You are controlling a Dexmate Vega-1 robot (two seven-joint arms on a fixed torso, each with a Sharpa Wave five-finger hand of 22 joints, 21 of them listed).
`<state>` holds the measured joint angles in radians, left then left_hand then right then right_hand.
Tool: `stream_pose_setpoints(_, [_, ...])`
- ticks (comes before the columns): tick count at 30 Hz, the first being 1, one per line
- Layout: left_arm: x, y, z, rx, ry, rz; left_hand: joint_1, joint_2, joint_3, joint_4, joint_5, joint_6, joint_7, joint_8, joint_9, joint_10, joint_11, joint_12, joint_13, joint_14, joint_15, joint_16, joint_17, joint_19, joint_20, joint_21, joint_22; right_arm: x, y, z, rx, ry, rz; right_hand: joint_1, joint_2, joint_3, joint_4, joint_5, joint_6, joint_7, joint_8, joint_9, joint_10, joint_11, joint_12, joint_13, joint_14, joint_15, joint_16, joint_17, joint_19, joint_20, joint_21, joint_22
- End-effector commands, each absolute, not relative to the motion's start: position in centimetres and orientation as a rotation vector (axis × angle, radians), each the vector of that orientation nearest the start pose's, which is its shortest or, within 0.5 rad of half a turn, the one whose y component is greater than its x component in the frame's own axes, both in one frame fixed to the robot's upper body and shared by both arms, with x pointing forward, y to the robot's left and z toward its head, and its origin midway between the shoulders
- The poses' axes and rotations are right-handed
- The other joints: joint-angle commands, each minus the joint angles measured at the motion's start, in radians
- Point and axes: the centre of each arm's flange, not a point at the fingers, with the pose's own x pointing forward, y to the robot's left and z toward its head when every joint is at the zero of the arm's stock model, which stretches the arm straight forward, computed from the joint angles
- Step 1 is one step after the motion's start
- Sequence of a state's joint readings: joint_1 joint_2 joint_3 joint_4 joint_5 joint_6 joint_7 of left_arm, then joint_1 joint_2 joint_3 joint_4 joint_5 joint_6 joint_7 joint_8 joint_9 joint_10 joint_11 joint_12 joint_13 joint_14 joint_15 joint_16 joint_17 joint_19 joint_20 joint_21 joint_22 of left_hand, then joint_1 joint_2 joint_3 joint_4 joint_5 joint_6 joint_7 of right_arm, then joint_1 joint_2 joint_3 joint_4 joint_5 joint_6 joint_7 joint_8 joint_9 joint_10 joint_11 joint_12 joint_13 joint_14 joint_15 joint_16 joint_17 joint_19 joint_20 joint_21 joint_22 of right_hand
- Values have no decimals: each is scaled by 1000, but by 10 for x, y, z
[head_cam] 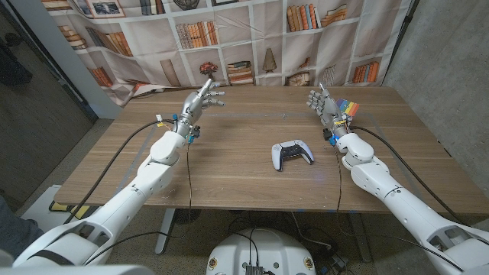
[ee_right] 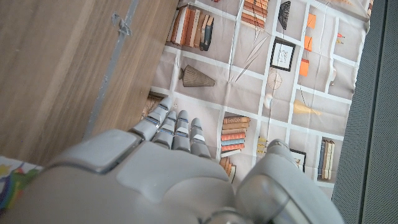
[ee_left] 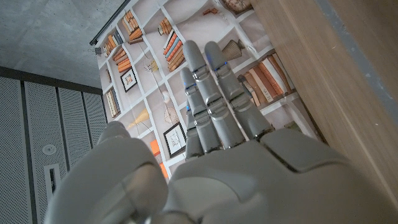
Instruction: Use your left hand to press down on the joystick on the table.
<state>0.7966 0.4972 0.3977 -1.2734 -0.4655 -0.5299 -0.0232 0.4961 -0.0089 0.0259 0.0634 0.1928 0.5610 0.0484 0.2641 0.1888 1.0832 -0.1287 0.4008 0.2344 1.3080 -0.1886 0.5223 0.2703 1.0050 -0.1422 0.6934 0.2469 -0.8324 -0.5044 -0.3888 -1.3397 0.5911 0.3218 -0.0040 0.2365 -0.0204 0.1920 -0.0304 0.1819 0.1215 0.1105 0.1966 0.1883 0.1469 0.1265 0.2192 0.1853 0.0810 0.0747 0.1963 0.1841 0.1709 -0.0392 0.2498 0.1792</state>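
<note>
Nothing was done yet: the white-and-black game controller with its joystick lay untouched on the wooden tabletop, well apart from the left hand, which was raised, empty, fingers nearly closed.

White-shelled arms, grey metallic segmented fingers on left hand and right hand, black cables alongside.

White-and-black game controller on a brown wood-grain table. Pale grey hands, left and right, on white arms. Rainbow-striped object beside the right hand. Bookshelf-print backdrop: cream shelves, orange and brown books. Grey concrete wall.
</note>
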Motion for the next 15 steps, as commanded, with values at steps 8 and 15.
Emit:
stream_pose_setpoints(8, [618, 269, 13, 62, -915, -86, 19, 7, -36, 36, 1, 221, -30, -13, 0, 348, -29, 366, 128, 128, -9, 392, 142, 153, -71, 238, 131, 638, -276, -12, -4, -663, 199, 5, 11, 4, -7, 3, 13, 0, 4, 3, 11, -2, 3, 1, 6, 9, 0, 2, 5, -16, -4, 4])
stream_pose_setpoints(15, [616, 267, 12, 57, -922, -69, 80, -1, -71, 50, 3, 197, -56, -66, 3, 356, -55, 949, 304, 124, -2, 863, 366, 175, -74, 420, 296, 637, -277, -13, -4, -658, 202, 5, 11, 4, -7, 3, 14, -1, 4, 3, 12, -2, 3, 1, 7, 9, -1, 2, 5, -15, -6, 4])
